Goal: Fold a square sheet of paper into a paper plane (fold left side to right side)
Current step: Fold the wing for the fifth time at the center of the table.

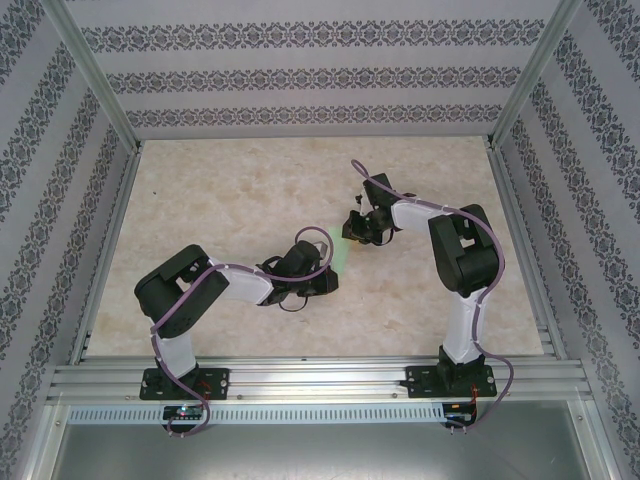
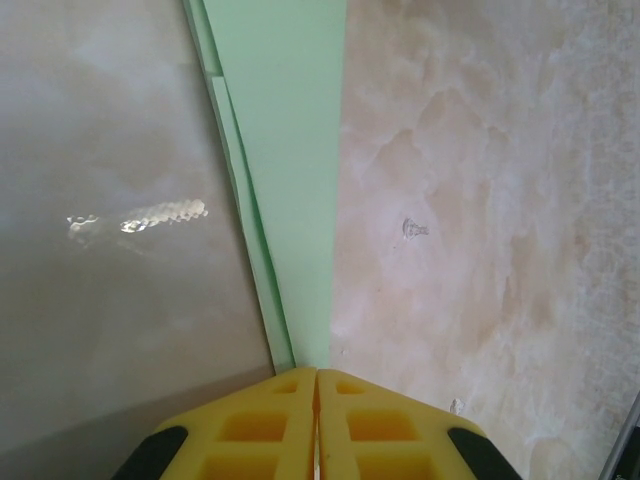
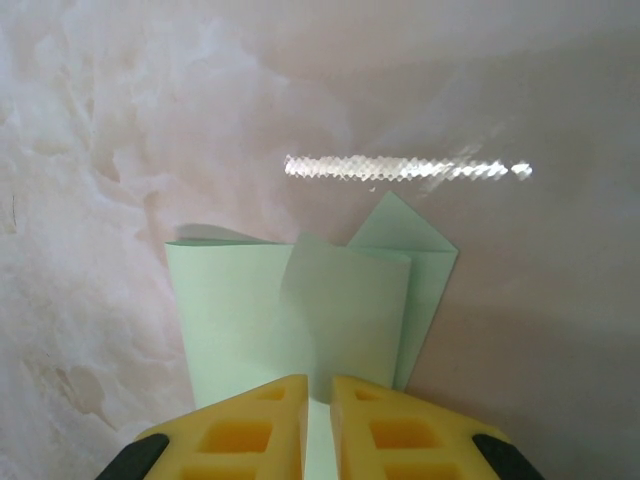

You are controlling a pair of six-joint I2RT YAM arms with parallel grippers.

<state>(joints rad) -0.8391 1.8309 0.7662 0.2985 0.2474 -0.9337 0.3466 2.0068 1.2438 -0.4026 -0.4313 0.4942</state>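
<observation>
Now | L end effector (image 2: 316,373) clamped on paper (image 2: 290,150) | R end effector (image 3: 318,382) clamped, opp end

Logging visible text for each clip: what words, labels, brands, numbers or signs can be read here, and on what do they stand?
No text can be read in these views.
The mint-green paper is plain and unmarked.
The wallpaper has an ornamental pattern but no letters.
On the arm bases, any labels are too small to read.
</observation>
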